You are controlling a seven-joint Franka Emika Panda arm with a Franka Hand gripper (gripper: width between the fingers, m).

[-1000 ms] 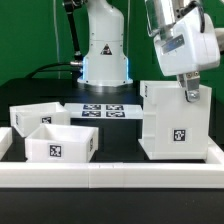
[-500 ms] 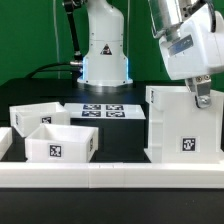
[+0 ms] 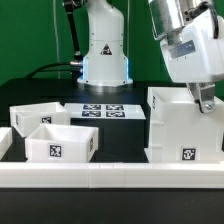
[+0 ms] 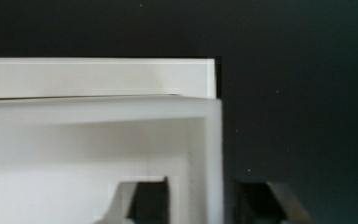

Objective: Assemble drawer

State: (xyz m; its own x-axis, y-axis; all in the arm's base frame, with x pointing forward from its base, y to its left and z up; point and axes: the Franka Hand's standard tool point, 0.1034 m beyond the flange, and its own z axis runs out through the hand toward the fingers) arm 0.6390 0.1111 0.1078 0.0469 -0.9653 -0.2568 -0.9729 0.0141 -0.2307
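Drawer case [image 3: 183, 125], exterior view: sits directly beneath the gripper [image 3: 204, 101], which comes down on its top edge near the corner toward the exterior view's right.
Grip, exterior view: one finger shows against the outside of the wall; this view alone does not show whether it is clamped.
Trays, exterior view: the nearer tray [image 3: 60, 145] and the farther tray [image 3: 33, 115] lie well apart from the gripper, toward the exterior view's left, open side up and untouched.
Marker board [image 3: 104, 111]: lies flat on the table, apart from the gripper, between the trays and the drawer case.
Step in hand: judged to be placing the drawer case, with no tray yet inserted.
Hidden, exterior view: the rail [image 3: 110, 178] cuts off the case's foot, so I cannot tell whether it is resting or lifted. The tray knobs are not visible.
Gripper [image 4: 202, 205], wrist view: its fingers [image 4: 140, 205] flank one thin wall of the drawer case [image 4: 87, 140] and appear to pinch it. A dark sliver beside one finger leaves slight doubt.
Next move: calls for setting the case down square with its open side reachable, letting go, then going for a tray.
Hidden, wrist view: only one corner of the case shows. No tags, trays or tabletop contact can be seen.
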